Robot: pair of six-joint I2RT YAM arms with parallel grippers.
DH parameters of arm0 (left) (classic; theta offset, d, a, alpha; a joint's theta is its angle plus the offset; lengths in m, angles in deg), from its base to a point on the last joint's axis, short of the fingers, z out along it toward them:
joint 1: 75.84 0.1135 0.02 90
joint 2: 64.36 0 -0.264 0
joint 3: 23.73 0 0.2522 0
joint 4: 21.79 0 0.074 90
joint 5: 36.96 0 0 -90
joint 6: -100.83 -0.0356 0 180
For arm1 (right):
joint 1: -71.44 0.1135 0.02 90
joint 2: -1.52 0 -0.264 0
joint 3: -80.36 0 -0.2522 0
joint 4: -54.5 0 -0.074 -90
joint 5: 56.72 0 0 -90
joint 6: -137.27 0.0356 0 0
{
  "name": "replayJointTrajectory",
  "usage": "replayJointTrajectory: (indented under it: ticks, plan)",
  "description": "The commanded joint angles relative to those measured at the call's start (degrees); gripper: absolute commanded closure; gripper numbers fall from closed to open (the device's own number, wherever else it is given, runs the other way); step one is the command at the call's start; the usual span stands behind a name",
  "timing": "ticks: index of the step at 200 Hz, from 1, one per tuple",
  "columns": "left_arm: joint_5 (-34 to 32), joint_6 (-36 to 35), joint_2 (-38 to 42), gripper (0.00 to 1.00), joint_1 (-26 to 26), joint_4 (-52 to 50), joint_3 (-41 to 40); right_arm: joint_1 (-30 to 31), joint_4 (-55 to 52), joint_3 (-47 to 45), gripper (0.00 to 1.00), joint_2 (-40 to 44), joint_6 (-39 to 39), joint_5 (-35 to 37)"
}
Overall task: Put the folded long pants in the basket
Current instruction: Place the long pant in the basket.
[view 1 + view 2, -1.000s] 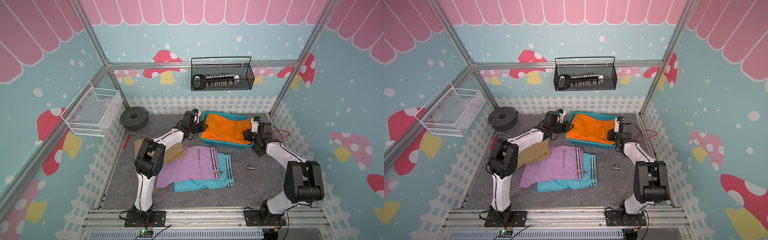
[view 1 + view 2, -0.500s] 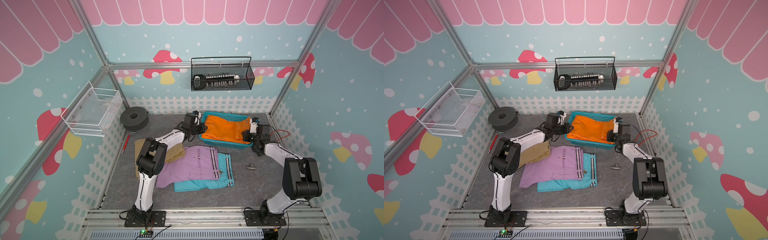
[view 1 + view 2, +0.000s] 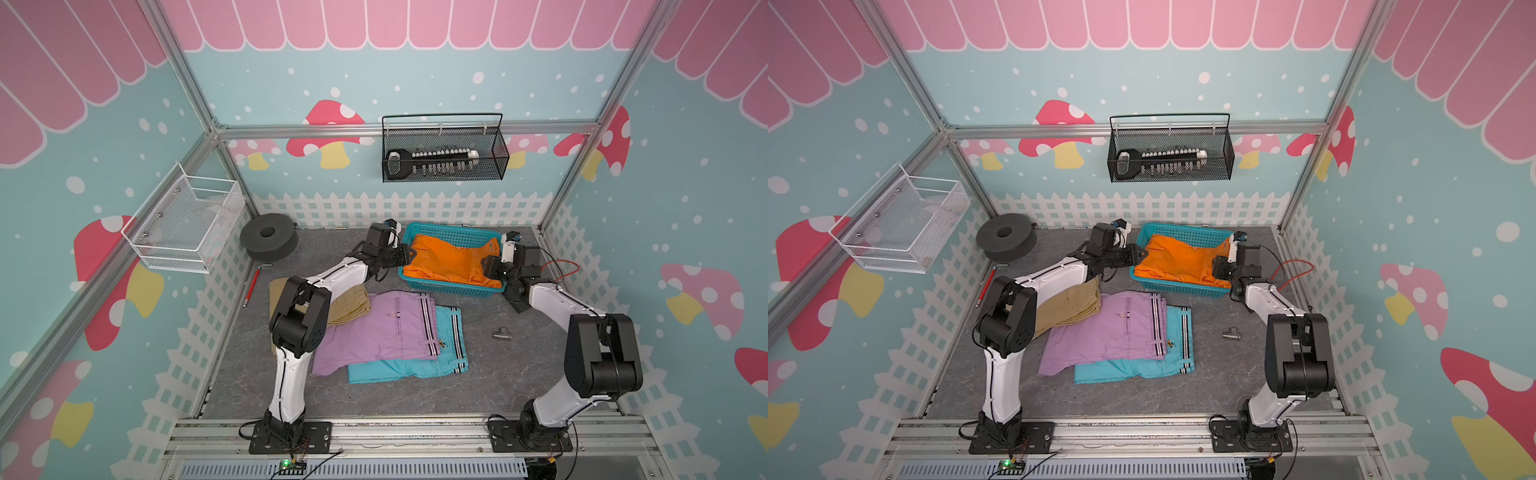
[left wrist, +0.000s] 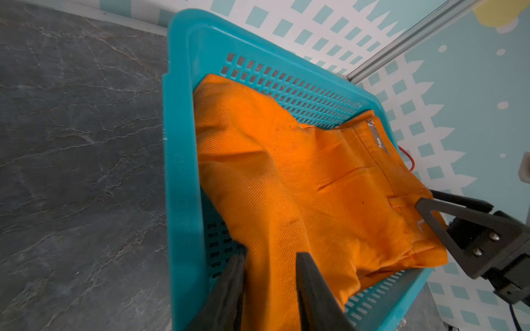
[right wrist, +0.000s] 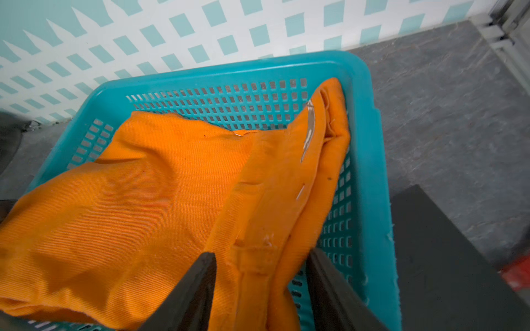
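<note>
Fingers (image 4: pixel 226 292) of the left gripper (image 4: pixel 271 255) stand parted. A fold of the orange pants (image 4: pixel 301 172) lies loose between them, not squeezed. Fingers (image 5: pixel 192 292) of the right gripper (image 5: pixel 261 252) are spread wider and straddle the waistband end. Neither looks to be pinching.

The orange pants sit in the teal basket (image 3: pixel 453 229), at the far edge of the table (image 3: pixel 519 374), right of middle. The cloth fills the basket end to end. Its near side humps up and laps onto the near rim. In both top views the left gripper is at the basket's left end and the right gripper at its right end.

Step in hand, as I read it: letting go.
- Open fully before moving.
- Lift both grippers straight up, clear of the folds, so no finger drags cloth back over the rim.
- Mind the belt loop between the right fingers; it is a likely snag.
- A light press on the near hump would probably seat it below the rim.

Out on the table, near the middle, are the khaki pants (image 3: pixel 349 305), partly under the left arm, and the lilac pants (image 3: pixel 374 332) overlapping the turquoise pants (image 3: pixel 415 368). Three to go.
</note>
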Motion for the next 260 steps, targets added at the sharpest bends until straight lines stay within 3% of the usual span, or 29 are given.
replayJointTrajectory:
  ticks: [1,32,57,78,129,152,192,224,260]
  plan:
    - [0.15,-1.59,5.28,0.67,0.18,-1.42,0.99,-0.18,-3.18,4.39,0.42,2.75,0.11,3.09]
    - [5.1,-1.83,6.74,0.72,-0.03,-1.73,1.83,-0.18,-5.45,5.64,0.48,5.13,0.99,3.34]
    - [12.83,-1.97,2.64,0.82,-1.41,-2.2,7.0,0.27,-4.93,6.84,0.58,3.69,3.84,-9.44]
    - [12.78,-2.29,-1.76,0.89,-3.2,-3.95,11.22,1.83,-8.16,9.85,0.67,-0.18,6.39,-14.19]
    - [11.55,-2.46,-10.62,0.98,-4.21,-7.15,15.45,3.42,-18.09,12.02,0.78,-6.32,5.76,-1.93]
    - [7.03,-2.94,-13.61,0.96,-3.75,-11.34,16.54,3.42,-21.58,13.01,0.78,-8.82,4.56,2.95]
    - [5.62,-2.15,-14.19,0.97,-1.93,-12.16,13.86,3.44,-27.54,16.11,0.77,-13.85,2.46,11.06]
    - [6.82,-1.77,-14.85,0.97,-1.93,-12.31,15.11,3.58,-31.07,19.29,0.78,-19.04,1.06,13.98]
    - [7.16,-2.11,-13.58,0.95,-1.93,-12.4,15.44,3.66,-29.83,19.3,0.77,-17.35,1.27,13.41]
